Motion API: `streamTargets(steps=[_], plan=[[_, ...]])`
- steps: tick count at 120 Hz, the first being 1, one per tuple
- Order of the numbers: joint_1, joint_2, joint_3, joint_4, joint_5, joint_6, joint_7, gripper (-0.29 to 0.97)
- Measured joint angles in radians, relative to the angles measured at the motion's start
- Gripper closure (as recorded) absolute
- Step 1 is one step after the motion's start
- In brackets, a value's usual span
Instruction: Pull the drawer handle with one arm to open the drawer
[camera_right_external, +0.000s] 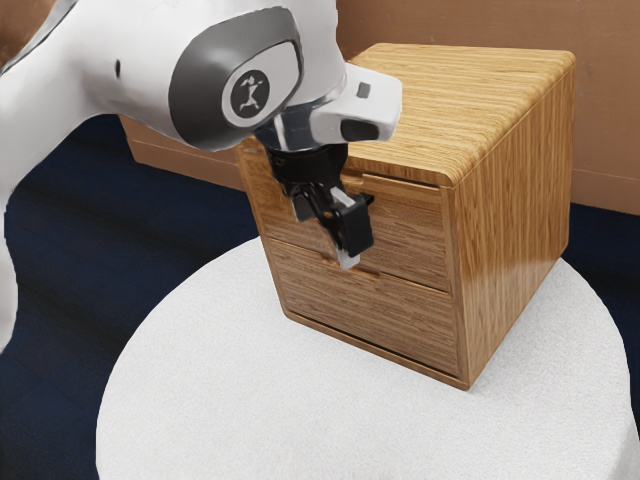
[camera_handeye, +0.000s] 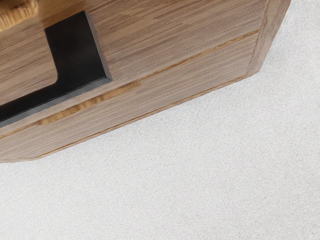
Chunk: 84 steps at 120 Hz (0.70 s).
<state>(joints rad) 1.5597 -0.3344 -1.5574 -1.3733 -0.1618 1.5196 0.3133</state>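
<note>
A wooden cabinet (camera_right_external: 500, 200) with two drawers stands on a round white table (camera_right_external: 250, 400). My black gripper (camera_right_external: 330, 225) hangs right against the middle of the upper drawer front (camera_right_external: 410, 230) and hides the handle there. The top edge of that drawer front shows as a thin ledge, a little proud of the cabinet face. The lower drawer (camera_right_external: 380, 305) sits flush. In the wrist view a wooden drawer front (camera_handeye: 175, 45) lies close under my hand. A black L-shaped piece stands in front of it, and a pale wooden piece (camera_handeye: 15, 12) shows beside it.
The white table top (camera_handeye: 225, 175) spreads out in front of the cabinet. Dark blue floor (camera_right_external: 90, 230) surrounds the table, and a brown wall panel (camera_right_external: 170, 150) runs behind it.
</note>
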Motion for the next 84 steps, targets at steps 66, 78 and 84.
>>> streamTargets(steps=[66,78,84], plan=[[-1.213,-0.316,1.128,-0.618,0.255,0.325,0.241,0.03],[-1.247,-0.376,1.167,-0.646,0.251,0.361,0.362,0.03],[-1.25,-0.371,1.189,-0.647,0.225,0.373,0.429,0.03]])
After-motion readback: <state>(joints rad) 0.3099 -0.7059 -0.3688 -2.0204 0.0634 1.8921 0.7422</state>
